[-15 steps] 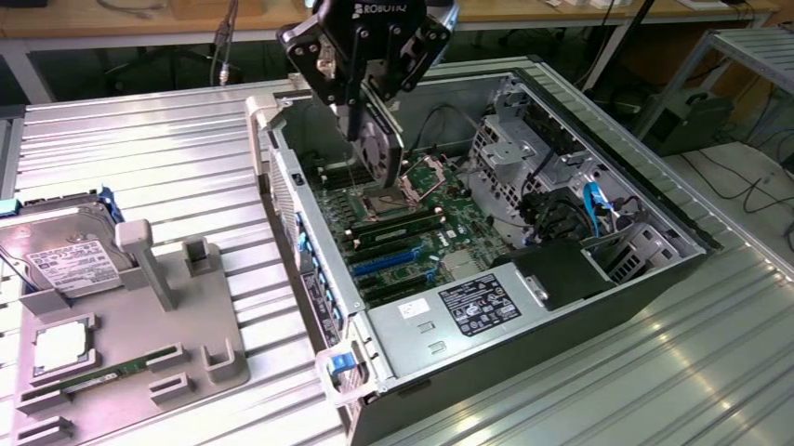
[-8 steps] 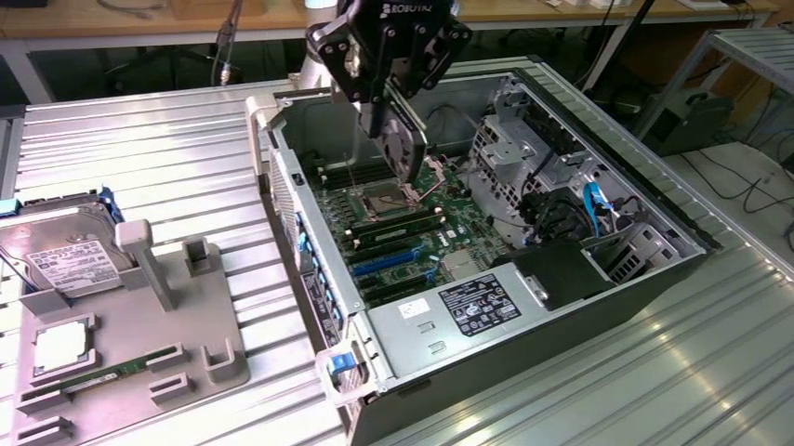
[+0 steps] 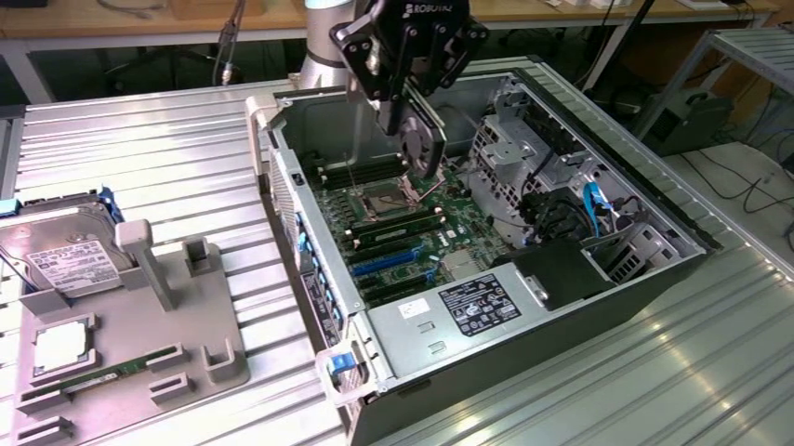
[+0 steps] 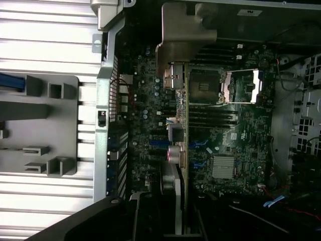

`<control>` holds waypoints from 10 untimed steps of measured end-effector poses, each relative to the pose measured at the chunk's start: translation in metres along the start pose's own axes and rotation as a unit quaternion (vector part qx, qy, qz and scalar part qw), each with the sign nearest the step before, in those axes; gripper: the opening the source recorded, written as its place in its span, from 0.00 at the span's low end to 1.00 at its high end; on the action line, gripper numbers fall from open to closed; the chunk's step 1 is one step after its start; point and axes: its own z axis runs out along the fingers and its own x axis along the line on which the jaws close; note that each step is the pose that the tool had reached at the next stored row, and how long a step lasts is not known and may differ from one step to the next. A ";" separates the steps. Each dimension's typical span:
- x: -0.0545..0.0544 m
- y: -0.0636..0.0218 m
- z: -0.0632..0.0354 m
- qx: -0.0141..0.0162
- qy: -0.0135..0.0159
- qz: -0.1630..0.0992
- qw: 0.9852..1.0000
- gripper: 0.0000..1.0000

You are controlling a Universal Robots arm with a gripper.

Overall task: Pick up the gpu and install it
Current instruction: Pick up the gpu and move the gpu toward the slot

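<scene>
Above the open computer case we list the gripper, its claw pinching the gpu by the upper edge. The card hangs upright over the motherboard, close to the CPU socket; we cannot tell whether it touches. On the grey fixture, at the exterior view's left: hard drive, RAM stick.

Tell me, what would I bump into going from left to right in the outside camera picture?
Hard drive → computer case's side wall → gpu held in the claw → blue cable.
</scene>
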 end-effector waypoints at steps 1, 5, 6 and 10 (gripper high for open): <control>-0.002 -0.0001 0.0001 0.000 0.000 0.000 1.000 0.28; -0.012 -0.0007 0.0007 0.000 0.000 0.000 1.000 0.28; -0.015 -0.0008 0.0008 0.000 0.000 0.000 1.000 0.28; -0.026 -0.0014 0.0015 0.000 0.000 0.000 1.000 0.28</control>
